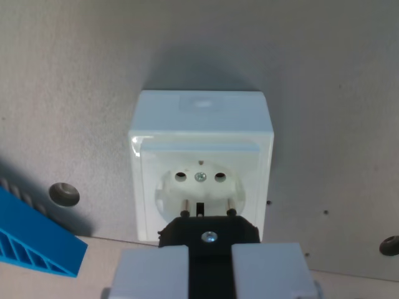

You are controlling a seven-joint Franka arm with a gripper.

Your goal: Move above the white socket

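We look down from the wrist onto a grey board (pixel 324 68). The socket (pixel 201 163), a white box, sits mid-frame, its face turned up toward us. In its round recess we see two pin holes with a small screw (pixel 200 177) between them.

The gripper (pixel 209 265) fills the bottom edge. Its two pale fingers (pixel 153 271) stand either side of a black plug (pixel 209 233), pressed against it, so we read the gripper as pinching the plug. A screw head shows on the plug body. Two metal pins (pixel 185 204) stick out from the plug toward the socket recess; their tips overlap the recess's lower rim in this view. We cannot tell whether they touch it.

At the wrist view's left, a blue ribbed wedge (pixel 34 240) lies near the bottom corner, well apart from the socket. Just above it, a round hole (pixel 64 194) in the board. A dark hole (pixel 390 245) shows at the right edge.
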